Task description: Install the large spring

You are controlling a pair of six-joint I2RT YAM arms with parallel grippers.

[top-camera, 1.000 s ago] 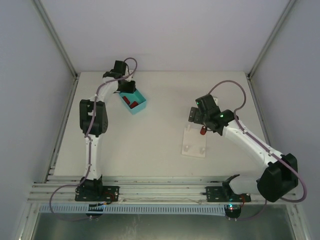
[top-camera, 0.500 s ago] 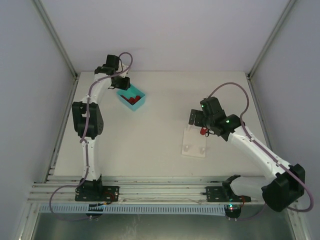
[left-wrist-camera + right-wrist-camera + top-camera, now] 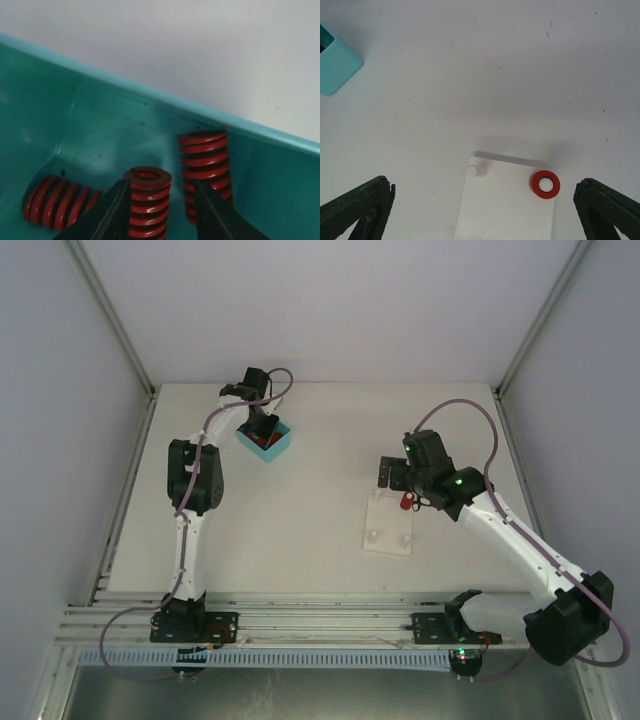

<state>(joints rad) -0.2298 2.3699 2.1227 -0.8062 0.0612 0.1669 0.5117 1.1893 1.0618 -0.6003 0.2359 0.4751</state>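
Pale tabletop [image 3: 320, 430], walled around. Nearest, white plate [image 3: 388, 532] with a red spring [image 3: 544, 184] seated on one peg; right gripper [image 3: 482, 190] hanging above it, spread wide, holding nothing. Farther back left, teal bin [image 3: 50, 110] with a lying spring [image 3: 55, 200] and two standing; left gripper [image 3: 161, 182] down inside, narrowly parted astride the nearer standing spring [image 3: 147, 200], grip unclear.

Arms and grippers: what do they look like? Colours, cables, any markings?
The left arm and right arm both have white links, bulky black joint housings and black bases. A mauve cable loops along each. A green light glows near the right arm's wrist. The left gripper and right gripper have dark wedge-shaped fingers with fine ribbing. No markings are legible.
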